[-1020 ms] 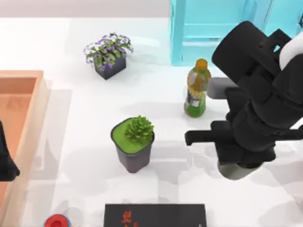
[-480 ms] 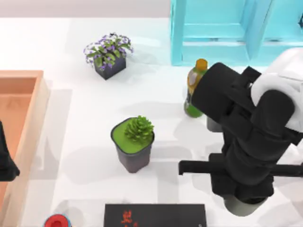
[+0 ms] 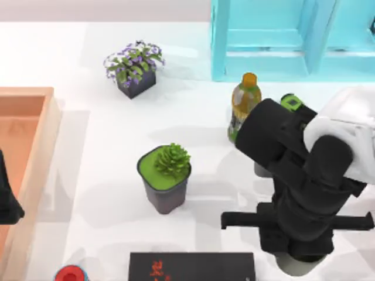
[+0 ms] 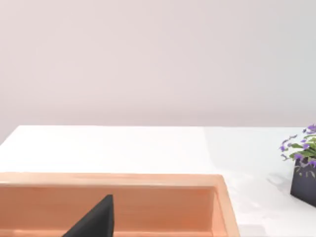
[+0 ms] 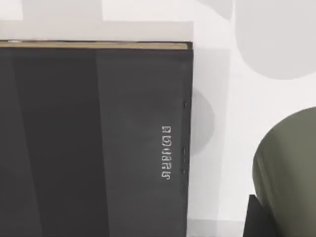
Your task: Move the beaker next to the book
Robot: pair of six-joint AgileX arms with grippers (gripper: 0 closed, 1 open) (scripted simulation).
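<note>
The book [image 3: 192,266] lies flat at the table's near edge, a black slab with red characters on its cover; the right wrist view shows its smooth dark cover [image 5: 94,138] with a pale page edge and small white lettering. A red-topped round object [image 3: 71,273] sits near its left end. Just right of the book hangs the right gripper [image 3: 296,263], and below it peeks the pale rounded beaker [image 3: 295,267], which the wrist view shows as a dull grey-green curved wall [image 5: 289,168] close beside the book. The fingers clamp the beaker. Behind the book stands a dark pot with a green succulent [image 3: 166,177]. The bulky black right arm covers part of the orange-capped green bottle [image 3: 243,105]. Farther back sit a purple-flowered planter [image 3: 134,68] and a glossy cyan cabinet [image 3: 281,38]. The left arm is parked over the wooden tray [image 3: 29,164] on the left.
</note>
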